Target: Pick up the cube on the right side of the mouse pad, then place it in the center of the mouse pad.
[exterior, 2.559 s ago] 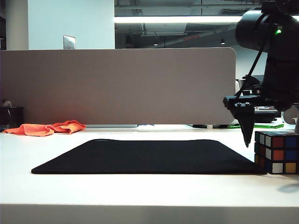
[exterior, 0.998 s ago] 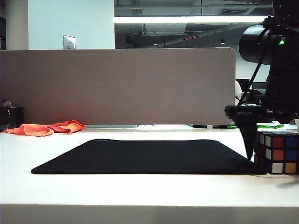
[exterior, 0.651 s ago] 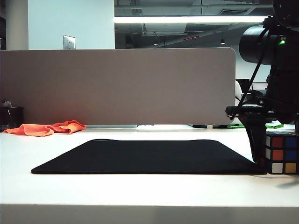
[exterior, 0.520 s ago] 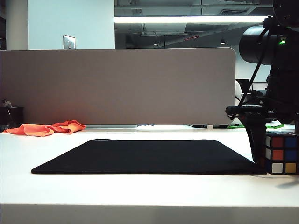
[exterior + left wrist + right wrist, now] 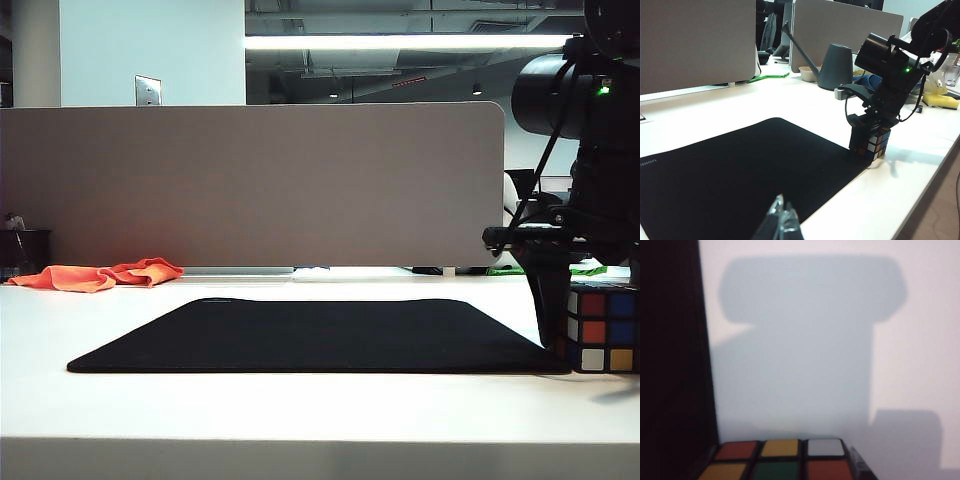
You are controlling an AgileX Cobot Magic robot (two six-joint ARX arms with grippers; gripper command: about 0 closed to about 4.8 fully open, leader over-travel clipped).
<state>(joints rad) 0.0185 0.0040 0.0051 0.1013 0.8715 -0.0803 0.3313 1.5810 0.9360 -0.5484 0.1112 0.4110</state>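
Cube point(image 5: 603, 330): small 3x3 puzzle, black frame; red, blue, white, yellow stickers on visible side in exterior view. Sits flat, upright on white table just off right edge of mouse pad point(image 5: 320, 335). Dark finger stands against its pad-side face.

Mouse pad: large thin black mat, rounded corners, lying flat, surface bare.

The right pincer point(image 5: 869, 141) stands closed around the small multicoloured puzzle cube point(image 5: 875, 144) at the large flat black mouse pad's point(image 5: 735, 175) corner on the white surface point(image 5: 805, 100); the left pincer's point(image 5: 779, 220) pale tips show low in the foreground; a grey watering can point(image 5: 832, 65) stands behind.
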